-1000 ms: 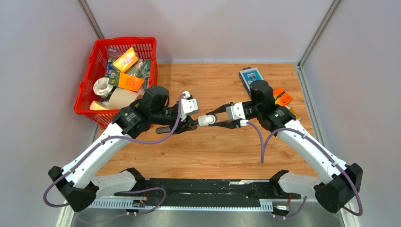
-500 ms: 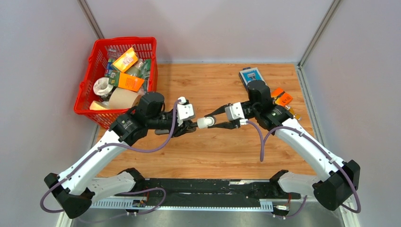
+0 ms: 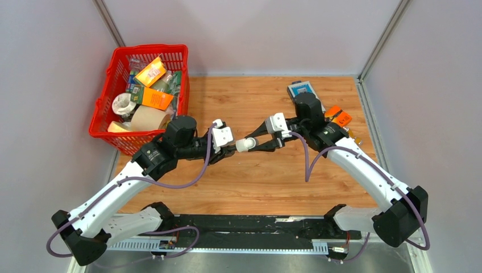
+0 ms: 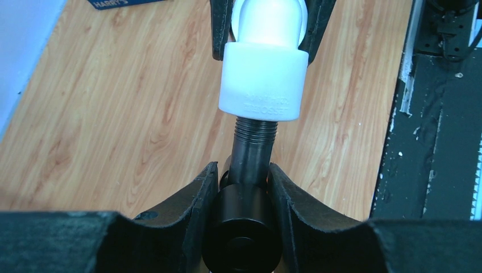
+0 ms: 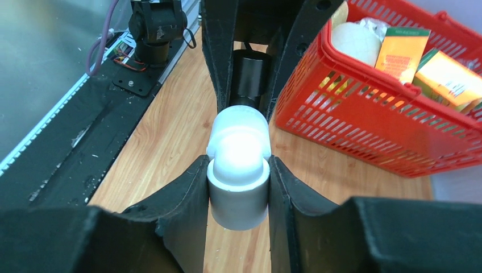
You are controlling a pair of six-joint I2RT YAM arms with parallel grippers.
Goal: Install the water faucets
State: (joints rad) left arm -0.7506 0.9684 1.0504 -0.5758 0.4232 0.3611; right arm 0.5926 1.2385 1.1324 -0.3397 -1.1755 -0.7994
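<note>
Above table [image 3: 256, 182], faucet [image 4: 253, 149] meets elbow [image 4: 262, 79], red basket [image 3: 104, 109] near left hand [image 4: 243, 177].

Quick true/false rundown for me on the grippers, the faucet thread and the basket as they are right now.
1. The left gripper is shut on the dark faucet. True.
2. The right gripper is open and empty. False: it is shut on the white elbow fitting.
3. The faucet's thread is fully inside the fitting. False: a band of thread shows outside the fitting's collar.
4. The red basket holds orange boxes. True.
</note>
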